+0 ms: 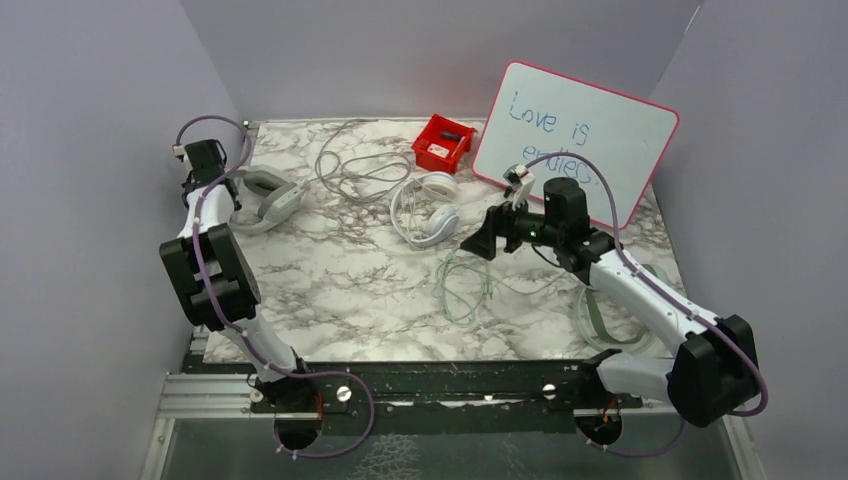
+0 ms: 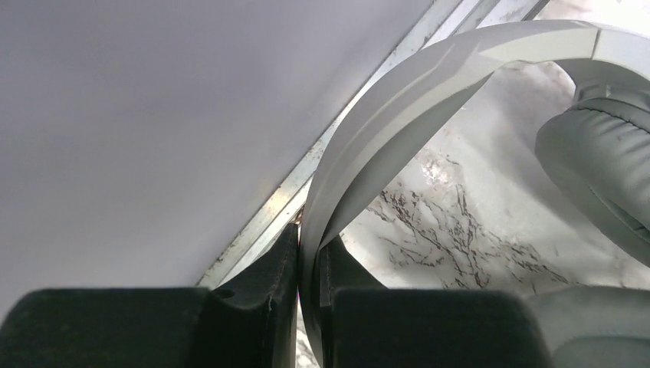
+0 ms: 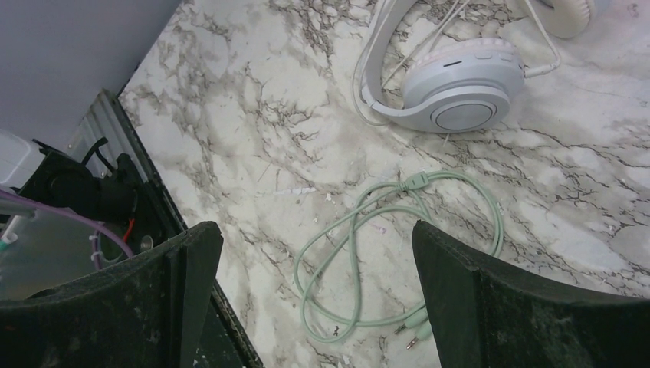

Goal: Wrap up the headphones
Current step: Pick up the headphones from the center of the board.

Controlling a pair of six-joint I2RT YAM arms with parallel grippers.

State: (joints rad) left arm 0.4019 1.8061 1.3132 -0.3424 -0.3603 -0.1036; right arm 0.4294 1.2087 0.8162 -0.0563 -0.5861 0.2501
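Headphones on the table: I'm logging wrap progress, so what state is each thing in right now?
grey headphones: on the table, headband clamped
left hand: shut on that headband
white headphones: lying on the table, cable loose
mint cable: loose loops, unwrapped
right hand: open, holding nothing

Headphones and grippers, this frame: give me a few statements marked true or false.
1. The left gripper is closed on the headband of the grey-green headphones. True.
2. The right gripper holds the mint cable. False: its jaws stand wide open above the cable, which lies loose on the table.
3. The white headphones sit inside the red bin. False: they lie on the table, in front of the bin.
4. A whiteboard with handwriting stands at the far right of the table. True.
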